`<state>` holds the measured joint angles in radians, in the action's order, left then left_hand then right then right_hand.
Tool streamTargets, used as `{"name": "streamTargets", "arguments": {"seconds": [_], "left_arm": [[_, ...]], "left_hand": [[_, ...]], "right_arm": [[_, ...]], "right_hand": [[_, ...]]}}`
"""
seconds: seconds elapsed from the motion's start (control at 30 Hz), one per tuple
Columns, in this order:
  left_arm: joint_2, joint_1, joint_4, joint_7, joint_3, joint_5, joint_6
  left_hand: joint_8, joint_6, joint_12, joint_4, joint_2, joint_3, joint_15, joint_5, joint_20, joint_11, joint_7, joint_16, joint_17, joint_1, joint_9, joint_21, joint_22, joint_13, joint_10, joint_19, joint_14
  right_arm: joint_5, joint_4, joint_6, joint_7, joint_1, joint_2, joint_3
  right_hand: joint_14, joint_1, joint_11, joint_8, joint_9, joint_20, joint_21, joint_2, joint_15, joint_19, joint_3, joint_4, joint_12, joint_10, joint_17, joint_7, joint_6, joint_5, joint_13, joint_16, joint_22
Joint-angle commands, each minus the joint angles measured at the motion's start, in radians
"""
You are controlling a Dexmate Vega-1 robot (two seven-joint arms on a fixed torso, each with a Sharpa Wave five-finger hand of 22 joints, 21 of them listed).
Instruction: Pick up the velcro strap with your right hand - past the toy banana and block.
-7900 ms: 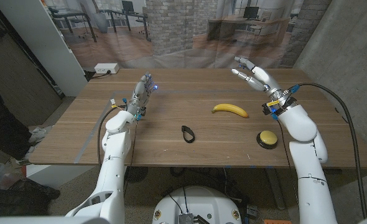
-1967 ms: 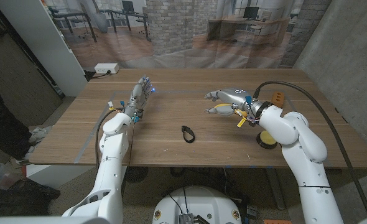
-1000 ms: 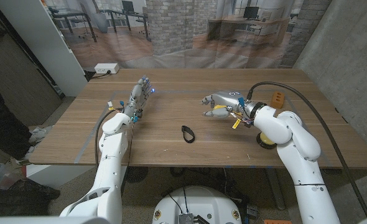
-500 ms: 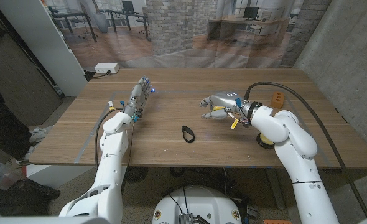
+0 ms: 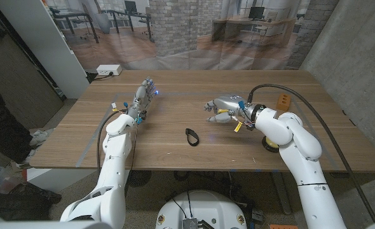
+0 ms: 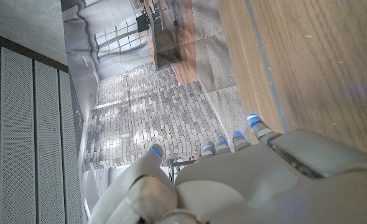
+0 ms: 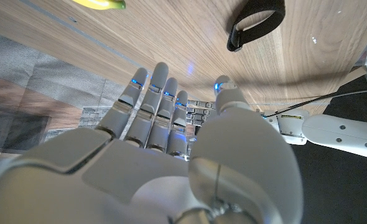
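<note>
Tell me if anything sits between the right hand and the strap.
Nothing visible does. The right hand hovers open above the table, and bare wood lies between it and the strap. In the right wrist view the banana lies off to one side of the line to the strap.

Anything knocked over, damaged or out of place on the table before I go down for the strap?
Nothing stands out. The velcro strap lies as a loop on the bare table, untouched. The right hand hovers open beyond it, hiding the toy banana in the head view. The left hand holds nothing.
</note>
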<state>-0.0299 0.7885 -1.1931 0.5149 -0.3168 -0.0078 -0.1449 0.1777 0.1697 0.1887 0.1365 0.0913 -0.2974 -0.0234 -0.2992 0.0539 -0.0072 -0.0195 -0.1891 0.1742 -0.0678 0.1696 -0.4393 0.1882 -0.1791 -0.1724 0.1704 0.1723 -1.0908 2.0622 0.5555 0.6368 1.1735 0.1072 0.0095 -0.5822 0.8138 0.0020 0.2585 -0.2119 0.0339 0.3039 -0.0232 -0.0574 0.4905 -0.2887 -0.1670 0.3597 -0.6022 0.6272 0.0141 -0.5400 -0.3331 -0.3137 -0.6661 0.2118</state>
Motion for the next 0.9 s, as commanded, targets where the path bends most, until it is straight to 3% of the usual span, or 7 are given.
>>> {"name": "streamTargets", "arguments": {"seconds": [0.03, 0.43, 0.9], "left_arm": [[-0.002, -0.010, 0.017, 0.001, -0.003, 0.005, -0.004], [-0.003, -0.004, 0.006, 0.004, -0.004, 0.006, 0.000], [-0.002, 0.004, -0.003, 0.009, -0.008, 0.001, 0.003]], "left_hand": [[0.002, 0.113, 0.002, 0.000, 0.005, 0.000, -0.002, -0.003, 0.002, -0.001, -0.003, -0.003, 0.003, -0.005, 0.002, 0.003, 0.003, -0.005, -0.171, 0.121, 0.214], [0.002, 0.114, 0.002, -0.001, 0.004, 0.002, -0.001, -0.003, 0.001, 0.001, -0.004, -0.003, 0.003, -0.007, 0.002, 0.006, 0.003, -0.005, -0.170, 0.120, 0.215], [0.002, 0.114, 0.003, -0.002, 0.004, 0.004, -0.002, -0.003, 0.002, 0.001, -0.003, -0.003, 0.003, -0.008, 0.002, 0.009, 0.003, -0.005, -0.169, 0.119, 0.216]], "right_arm": [[-0.009, -0.010, 0.008, -0.003, -0.003, 0.009, -0.014], [-0.025, -0.017, 0.023, -0.047, 0.011, 0.010, -0.023], [-0.032, -0.029, 0.034, -0.052, 0.015, 0.012, -0.046]], "right_hand": [[-0.002, 0.017, -0.003, -0.004, -0.005, 0.008, 0.011, -0.005, -0.100, 0.001, 0.005, -0.003, 0.006, -0.007, 0.010, -0.002, -0.004, -0.007, -0.007, -0.010, 0.005], [-0.007, 0.026, -0.012, -0.003, -0.010, 0.005, 0.018, -0.038, -0.107, 0.004, 0.035, 0.006, 0.027, -0.024, 0.057, -0.013, -0.025, -0.017, -0.023, -0.049, 0.007], [-0.014, 0.059, -0.018, -0.004, -0.014, 0.003, 0.024, -0.032, -0.113, 0.006, 0.032, 0.007, 0.042, -0.030, 0.077, -0.016, -0.035, -0.038, -0.037, -0.058, 0.009]]}}
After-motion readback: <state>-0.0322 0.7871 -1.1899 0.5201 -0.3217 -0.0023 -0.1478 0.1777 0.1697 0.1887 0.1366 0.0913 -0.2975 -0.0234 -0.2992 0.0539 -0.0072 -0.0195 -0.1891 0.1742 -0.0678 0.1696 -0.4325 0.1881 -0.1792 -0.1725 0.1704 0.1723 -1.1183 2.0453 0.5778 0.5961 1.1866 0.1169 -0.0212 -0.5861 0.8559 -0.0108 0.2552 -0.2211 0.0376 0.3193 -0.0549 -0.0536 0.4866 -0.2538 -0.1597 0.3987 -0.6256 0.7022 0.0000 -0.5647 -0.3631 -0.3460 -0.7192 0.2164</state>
